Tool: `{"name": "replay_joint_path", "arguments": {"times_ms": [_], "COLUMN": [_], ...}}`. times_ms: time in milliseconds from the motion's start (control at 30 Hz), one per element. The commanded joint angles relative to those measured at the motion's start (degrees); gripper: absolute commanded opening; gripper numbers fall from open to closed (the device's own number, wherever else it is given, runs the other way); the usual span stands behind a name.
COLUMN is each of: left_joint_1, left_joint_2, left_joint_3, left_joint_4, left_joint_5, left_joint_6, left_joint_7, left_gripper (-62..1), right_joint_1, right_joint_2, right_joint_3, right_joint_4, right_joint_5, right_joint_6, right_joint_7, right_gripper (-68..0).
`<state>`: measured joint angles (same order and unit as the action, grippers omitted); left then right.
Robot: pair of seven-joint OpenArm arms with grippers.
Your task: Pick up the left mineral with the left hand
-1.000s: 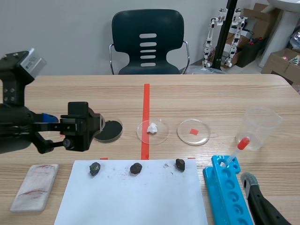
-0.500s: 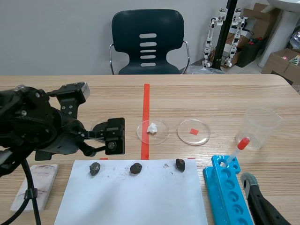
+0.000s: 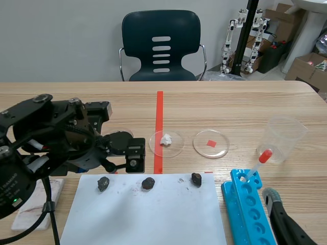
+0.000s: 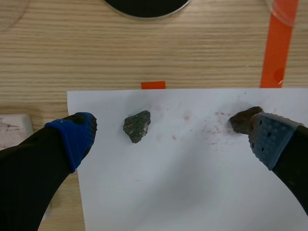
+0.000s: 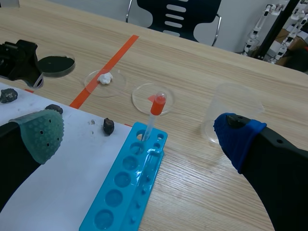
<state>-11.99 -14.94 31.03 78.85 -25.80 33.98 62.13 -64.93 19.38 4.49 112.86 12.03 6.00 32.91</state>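
Three dark minerals lie in a row on the white paper [image 3: 143, 214]. The left mineral [image 3: 103, 184] [image 4: 137, 126] is grey-green and rests near the paper's left corner. My left gripper [image 4: 171, 137] hangs open above it, with the stone between the blue pad [image 4: 77, 134] and the grey pad [image 4: 269, 139], touching neither. The middle mineral [image 3: 148, 183] [image 4: 243, 119] peeks out beside the grey pad. The right mineral [image 3: 196, 178] [image 5: 109, 126] lies further along. The left arm [image 3: 66, 138] is bent over the paper's left edge. My right gripper [image 5: 139, 134] is open, low at the near right.
A blue tube rack [image 3: 248, 209] with a red-bulbed pipette [image 3: 258, 163] lies right of the paper, near a clear beaker [image 3: 286, 138]. Three dishes sit behind the paper: black [image 3: 120, 140], white lump [image 3: 166, 142], red square [image 3: 210, 143]. A white tile [image 3: 36, 204] lies at the left.
The left arm has come down lower and turned downward. Its gripper now hangs over the left mineral. The right arm has stayed put.
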Motion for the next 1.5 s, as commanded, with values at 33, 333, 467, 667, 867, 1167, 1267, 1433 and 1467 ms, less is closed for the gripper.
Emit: {"name": "replay_joint_path", "arguments": {"times_ms": [33, 333, 467, 667, 867, 1167, 1267, 1433, 1467], "left_joint_1": [-1.5, -3.8, -4.3, -6.1, -7.2, -7.2, -7.2, -7.2, -7.2], "left_joint_2": [-0.3, -0.3, -0.3, -0.1, 0.0, 0.1, 0.3, 0.8, 0.8], "left_joint_3": [0.9, 4.0, 4.7, 5.6, 6.2, 6.9, 6.9, 6.9, 6.9], "left_joint_4": [-1.6, -3.9, -5.0, -8.9, -11.2, -12.3, -12.3, -12.3, -12.3], "left_joint_5": [1.7, 5.9, 5.9, 5.9, 5.7, 3.8, 3.1, 2.9, 2.9], "left_joint_6": [0.0, 0.9, 0.9, 0.9, 0.9, 0.8, 0.6, 0.4, 0.4], "left_joint_7": [1.8, 3.8, 3.9, 4.8, 5.1, 5.5, 5.5, 5.4, 5.4], "left_gripper": [1.4, 1.4, 1.4, 1.4, 1.4, 1.4, 1.4, 1.4, 1.4], "right_joint_1": [0.3, 0.3, 0.3, 0.3, 0.3, 0.3, 0.3, 0.3, 0.3], "right_joint_2": [0.0, 0.0, 0.0, 0.0, 0.0, 0.0, 0.0, 0.0, 0.0], "right_joint_3": [0.4, 0.4, 0.4, 0.4, 0.4, 0.4, 0.4, 0.4, 0.4], "right_joint_4": [0.8, 0.8, 0.8, 0.8, 0.8, 0.8, 0.8, 0.8, 0.8], "right_joint_5": [0.6, 0.6, 0.6, 0.6, 0.6, 0.6, 0.6, 0.6, 0.6], "right_joint_6": [-0.2, -0.2, -0.2, -0.2, -0.2, -0.2, -0.2, -0.2, -0.2], "right_joint_7": [0.8, 0.8, 0.8, 0.8, 0.8, 0.8, 0.8, 0.8, 0.8], "right_gripper": [0.4, 0.4, 0.4, 0.4, 0.4, 0.4, 0.4, 0.4, 0.4]}}
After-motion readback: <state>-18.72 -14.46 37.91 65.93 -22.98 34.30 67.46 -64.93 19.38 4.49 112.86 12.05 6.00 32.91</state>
